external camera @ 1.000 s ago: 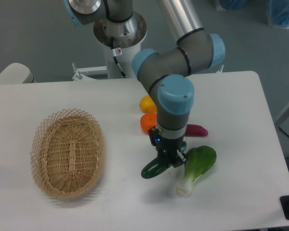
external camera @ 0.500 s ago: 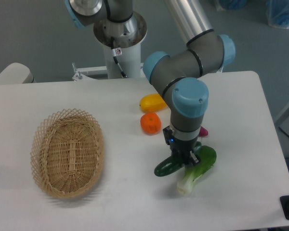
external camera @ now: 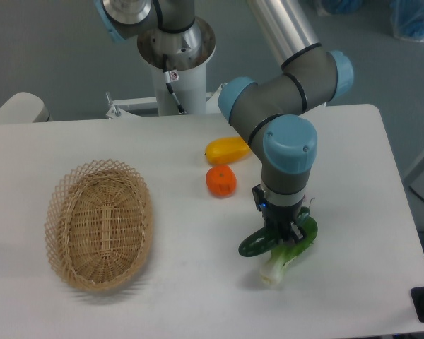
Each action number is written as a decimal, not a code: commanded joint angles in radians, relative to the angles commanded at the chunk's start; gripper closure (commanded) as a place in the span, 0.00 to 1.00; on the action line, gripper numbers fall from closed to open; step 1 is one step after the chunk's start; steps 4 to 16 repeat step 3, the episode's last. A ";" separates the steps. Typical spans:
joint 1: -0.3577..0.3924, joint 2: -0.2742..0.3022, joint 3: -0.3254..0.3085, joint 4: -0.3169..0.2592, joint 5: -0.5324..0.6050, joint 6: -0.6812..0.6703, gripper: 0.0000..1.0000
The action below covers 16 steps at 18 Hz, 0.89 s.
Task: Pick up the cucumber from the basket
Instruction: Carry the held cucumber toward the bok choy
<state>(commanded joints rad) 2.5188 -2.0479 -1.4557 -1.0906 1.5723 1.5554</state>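
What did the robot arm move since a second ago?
The end effector, shut on the glossy dark-green cucumber, carried it rightward, now over the leafy bok choy. The tan wicker basket, orange round fruit and yellow fruit stayed put.

White table holds basket, orange (round), bok choy.

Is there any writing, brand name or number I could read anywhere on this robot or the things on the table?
None can be read.
A small white tag with a red mark hangs on the robot's base column: too small to read.
The basket, the cucumber and the gripper bear no writing.
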 joint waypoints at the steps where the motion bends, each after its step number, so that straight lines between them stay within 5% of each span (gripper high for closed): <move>1: 0.000 0.000 0.000 -0.003 0.000 0.000 0.90; 16: 0.002 0.000 0.000 -0.003 0.002 0.000 0.90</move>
